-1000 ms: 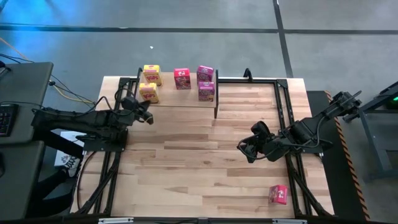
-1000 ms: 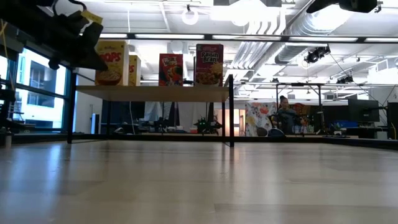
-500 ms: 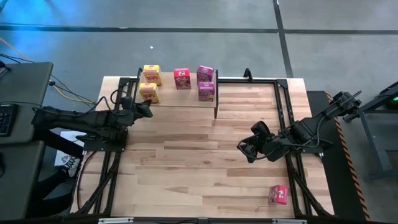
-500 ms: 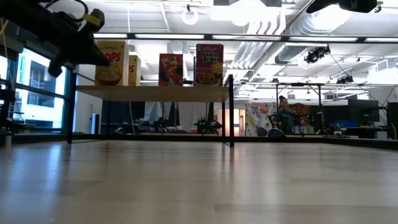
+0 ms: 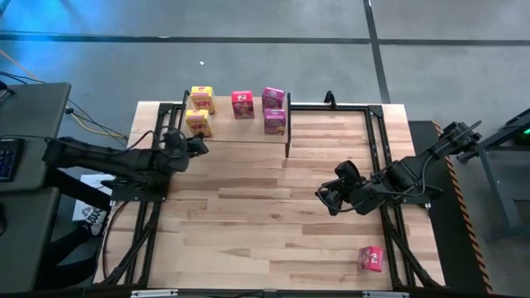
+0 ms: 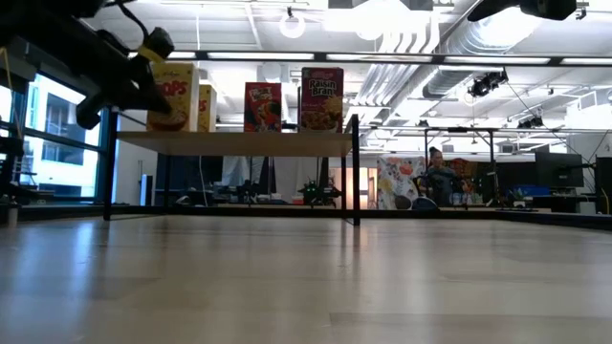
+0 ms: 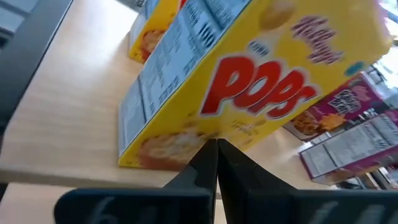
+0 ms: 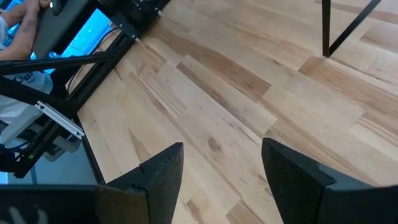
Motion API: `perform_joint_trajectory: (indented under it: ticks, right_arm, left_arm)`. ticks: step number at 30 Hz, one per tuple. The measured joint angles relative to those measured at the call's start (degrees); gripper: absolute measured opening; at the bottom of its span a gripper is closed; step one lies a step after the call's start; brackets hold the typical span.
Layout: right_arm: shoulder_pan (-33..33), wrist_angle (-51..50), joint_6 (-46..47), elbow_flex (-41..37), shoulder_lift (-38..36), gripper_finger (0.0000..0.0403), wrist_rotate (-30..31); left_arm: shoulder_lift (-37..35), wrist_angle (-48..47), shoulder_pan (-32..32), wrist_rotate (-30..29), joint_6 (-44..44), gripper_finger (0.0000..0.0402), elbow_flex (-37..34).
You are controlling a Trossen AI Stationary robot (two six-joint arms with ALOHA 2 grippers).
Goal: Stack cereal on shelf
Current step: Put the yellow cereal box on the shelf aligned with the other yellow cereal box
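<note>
The shelf [image 5: 236, 130] stands at the table's far left and carries several cereal boxes, all upright. Two are yellow [image 5: 197, 122] [image 5: 202, 99] and one is pink-red and two are purple [image 5: 243, 104] [image 5: 274, 98] [image 5: 275, 121]. Another pink box [image 5: 370, 258] stands on the tabletop near the front right corner. My left gripper [image 5: 201, 146] is shut, and its tips [image 7: 216, 144] are right at the lower front of the nearer yellow box [image 7: 249, 81]. My right gripper [image 5: 325, 199] hangs open and empty over the table's right half [image 8: 221, 155]. My left gripper's shut fingertips [image 7: 211, 152] come from the near side, nearly level, at the lower edge of the yellow box's printed front [image 7: 186, 140]. I cannot tell whether they touch it. The box stands upright on the shelf.
Black frame rails [image 5: 381, 149] run along the table's left and right sides, and a black clamp [image 5: 330, 98] sits at the far edge. The shelf's thin black leg [image 5: 288, 141] stands near the table's middle. Bare wood [image 5: 248, 215] lies between the arms. A person [image 6: 440, 177] sits far off in the room.
My left gripper has rolled about its own long line, still shut, and its tips have swung a little toward the shelf and the nearer yellow box. No box has moved.
</note>
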Motion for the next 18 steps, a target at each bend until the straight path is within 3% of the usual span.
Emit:
perform_joint_trajectory:
  ticks: [8,18]
  right_arm:
    - [0.00,-0.02,0.26,0.00,0.00,0.0213,-0.02]
    - [0.00,-0.02,0.26,0.00,0.00,0.0213,-0.02]
  left_arm:
    - [4.90,-0.48,0.33,-2.03,-7.36,0.0000,0.00]
    - [5.41,-0.26,4.20,-1.83,-8.64,0.0000,0.00]
